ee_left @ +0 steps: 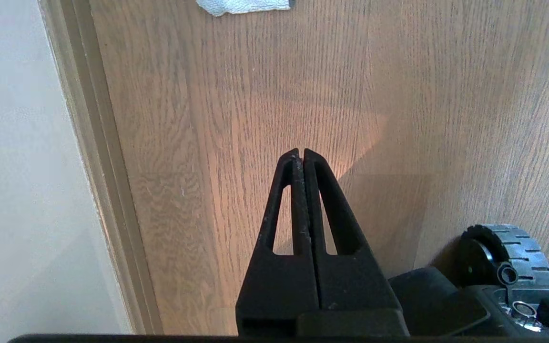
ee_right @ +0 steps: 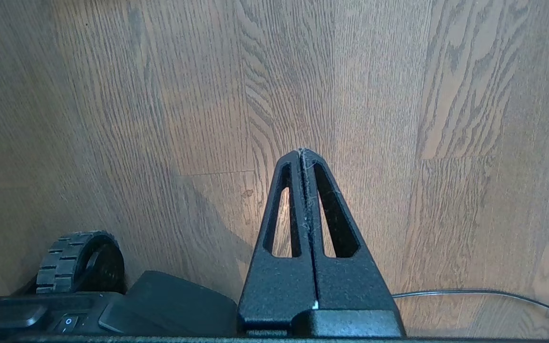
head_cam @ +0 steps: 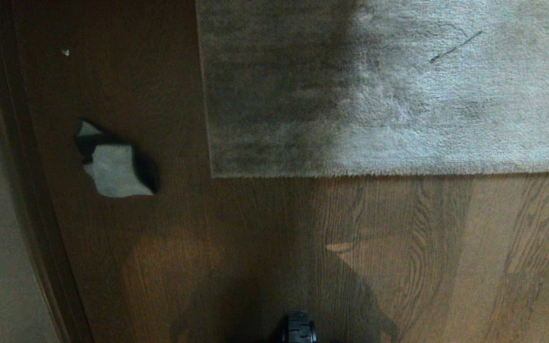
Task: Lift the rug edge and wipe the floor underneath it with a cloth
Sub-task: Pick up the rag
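Both my hands closed, empty: left hand (ee_left: 301, 153), right hand (ee_right: 301, 153). Cloth (head_cam: 115, 169) on floor (head_cam: 265, 228), left of rug edge (head_cam: 350, 172); left hand nearer.

Head view is dim and soft overall. My own shadow falls forward across the floor (head_cam: 265, 228) and darkens the left part of the rug (head_cam: 389, 95); its right part is lit pale. Light seems to come from behind me, judging by shadow direction. The cloth (head_cam: 115, 169) is half in dark shadow, edges blurry. Left margin of the head view is dark and smeared. Wrist views are brighter and sharper: wood grain crisp, with a warm lit patch just past my left gripper (ee_left: 301, 152) and right gripper (ee_right: 301, 152), and angled shadows beside each. No glare spots.
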Robot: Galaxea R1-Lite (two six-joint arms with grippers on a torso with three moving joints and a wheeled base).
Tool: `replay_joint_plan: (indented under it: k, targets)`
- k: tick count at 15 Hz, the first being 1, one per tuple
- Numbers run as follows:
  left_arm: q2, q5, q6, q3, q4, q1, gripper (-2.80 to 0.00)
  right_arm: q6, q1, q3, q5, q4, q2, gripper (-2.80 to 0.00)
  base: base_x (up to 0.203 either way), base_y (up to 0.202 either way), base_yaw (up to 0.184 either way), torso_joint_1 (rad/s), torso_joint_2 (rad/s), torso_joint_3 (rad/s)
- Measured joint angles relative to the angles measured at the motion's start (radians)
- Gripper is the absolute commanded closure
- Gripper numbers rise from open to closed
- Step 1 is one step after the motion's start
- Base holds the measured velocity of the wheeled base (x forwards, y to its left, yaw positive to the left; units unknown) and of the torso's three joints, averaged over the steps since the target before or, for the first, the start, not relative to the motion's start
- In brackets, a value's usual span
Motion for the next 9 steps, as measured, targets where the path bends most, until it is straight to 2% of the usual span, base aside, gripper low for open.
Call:
replay_joint_plan:
  k: [9]
  targets:
    - [0.0,0.0,-0.001,0.0,0.0,0.0,0.0,0.0,0.001,0.0,0.0,0.0,0.0,0.0,0.0,0.0,0.0,0.0,0.0,0.0]
